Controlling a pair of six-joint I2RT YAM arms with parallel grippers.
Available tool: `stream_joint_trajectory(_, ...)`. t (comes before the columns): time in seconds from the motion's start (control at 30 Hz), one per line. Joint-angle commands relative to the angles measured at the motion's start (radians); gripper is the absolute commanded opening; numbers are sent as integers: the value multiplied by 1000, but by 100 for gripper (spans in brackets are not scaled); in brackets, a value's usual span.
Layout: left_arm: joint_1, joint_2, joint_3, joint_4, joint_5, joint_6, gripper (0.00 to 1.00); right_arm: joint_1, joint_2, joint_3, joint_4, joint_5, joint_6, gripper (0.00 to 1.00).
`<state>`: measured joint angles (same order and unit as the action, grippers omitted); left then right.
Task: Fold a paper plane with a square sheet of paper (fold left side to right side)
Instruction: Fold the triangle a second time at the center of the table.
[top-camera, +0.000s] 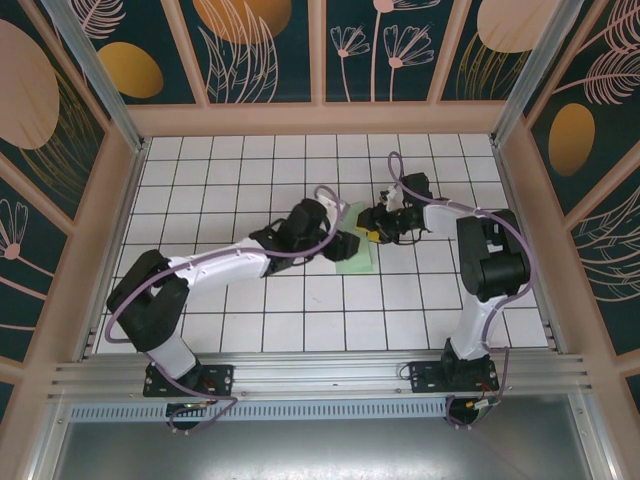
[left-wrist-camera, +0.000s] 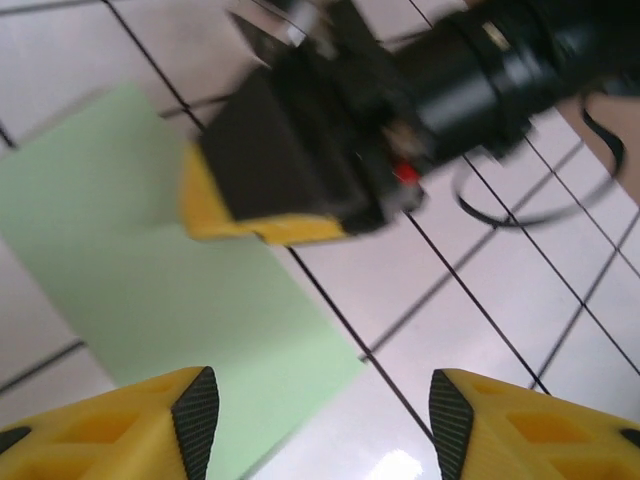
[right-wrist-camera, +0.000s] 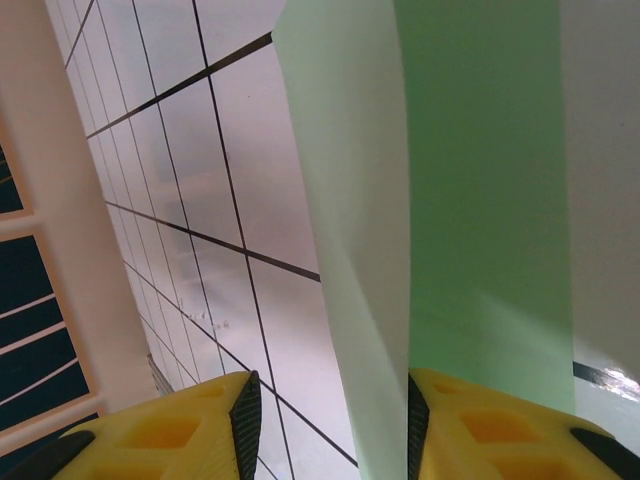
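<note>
While the left gripper (left-wrist-camera: 322, 412) hovers, jaws apart, over the green paper (left-wrist-camera: 150, 270), the right gripper (right-wrist-camera: 333, 410), jaws likewise apart, straddles its edge.

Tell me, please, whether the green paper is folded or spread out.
Folded: the paper lies as a narrow rectangle, not a square.

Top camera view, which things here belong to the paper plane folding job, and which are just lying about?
For the job: green paper sheet, left gripper, right gripper.
Just around: white tiled table, patterned walls, metal rail at the front.
</note>
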<state>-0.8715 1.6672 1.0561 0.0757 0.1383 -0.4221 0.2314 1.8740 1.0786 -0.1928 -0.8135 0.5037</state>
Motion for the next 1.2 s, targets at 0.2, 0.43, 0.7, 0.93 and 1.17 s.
stream_joint_trajectory(0.2,-150,152,151,-175,-251,7,70,-5,48,70,-54,-23,-19,42)
stream_joint_trajectory(0.43,-233,253,259,-291,-418,34,79,-5,47,78,-57,-51,-7,38)
stream_joint_trajectory(0.7,-260,317,319,-346,-541,47,87,-5,33,78,-60,-56,-1,37)
stream_joint_trajectory(0.93,-260,391,381,-378,-595,78,87,-2,27,72,-62,-60,6,37)
stream_joint_trajectory(1.17,-260,446,419,-400,-665,89,84,4,31,72,-60,-57,12,37)
